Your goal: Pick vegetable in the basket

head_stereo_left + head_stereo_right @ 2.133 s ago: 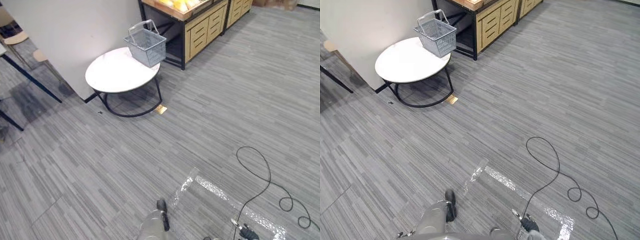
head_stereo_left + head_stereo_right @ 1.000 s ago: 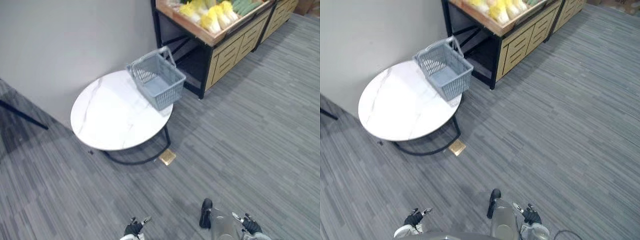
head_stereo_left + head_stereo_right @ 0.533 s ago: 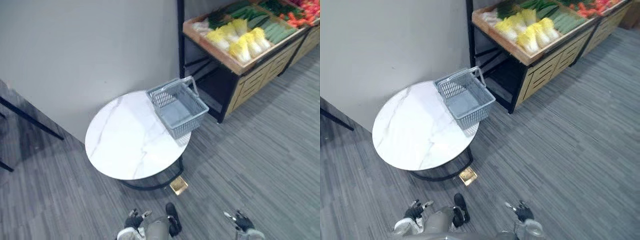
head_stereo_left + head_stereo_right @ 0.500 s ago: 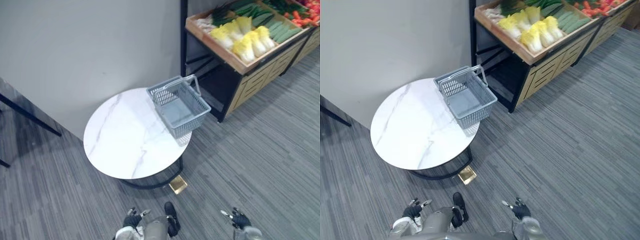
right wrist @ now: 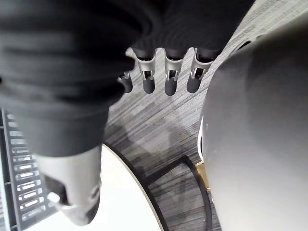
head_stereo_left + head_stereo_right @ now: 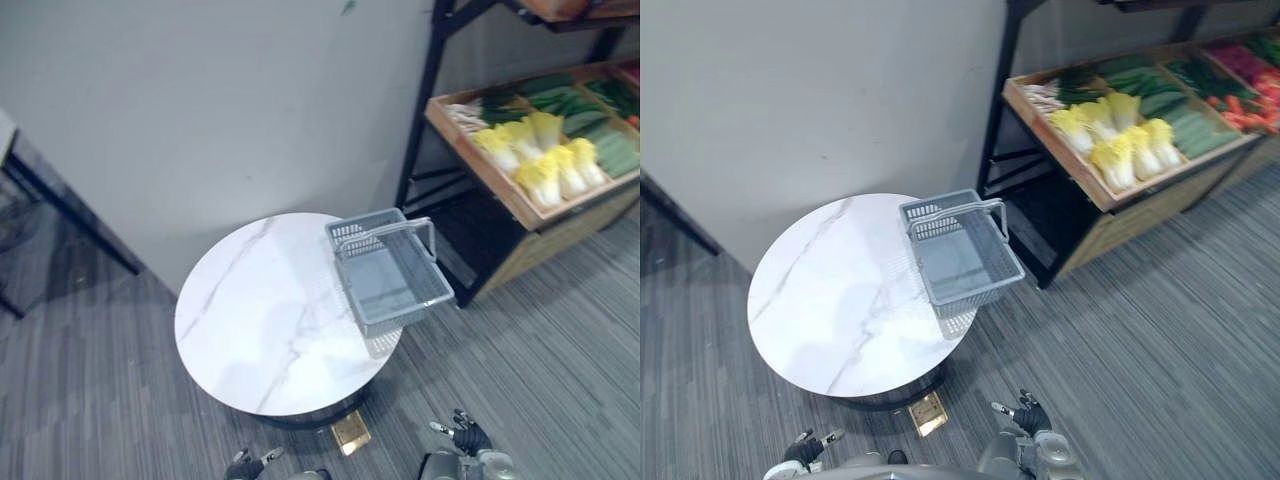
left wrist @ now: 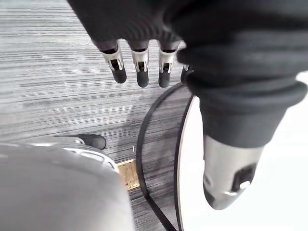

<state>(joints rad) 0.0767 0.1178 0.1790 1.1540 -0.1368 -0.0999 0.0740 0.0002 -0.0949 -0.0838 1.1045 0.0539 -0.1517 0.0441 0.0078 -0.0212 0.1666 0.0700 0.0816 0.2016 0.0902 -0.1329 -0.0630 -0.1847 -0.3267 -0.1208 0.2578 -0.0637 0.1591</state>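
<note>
A grey plastic basket (image 6: 390, 276) with its handles up stands on the right edge of a round white marble table (image 6: 262, 330); nothing lies in it. Yellow cabbages (image 6: 1118, 140) and green vegetables (image 6: 1175, 102) lie in a wooden shelf tray (image 6: 1092, 196) to the right of the table. My left hand (image 6: 804, 450) and right hand (image 6: 1029, 415) hang low at the near edge, well short of the basket. In the wrist views the left hand's fingers (image 7: 140, 68) and the right hand's fingers (image 5: 166, 78) are straight and hold nothing.
A grey wall (image 6: 200, 110) rises behind the table. The black shelf frame (image 6: 998, 110) stands just right of the basket. A small brass floor plate (image 6: 928, 413) lies under the table's near edge. Grey carpet floor (image 6: 1160, 350) spreads to the right.
The whole picture has shifted: the camera has moved closer to the table and shelf. Both hands stay low at the near edge, holding nothing.
</note>
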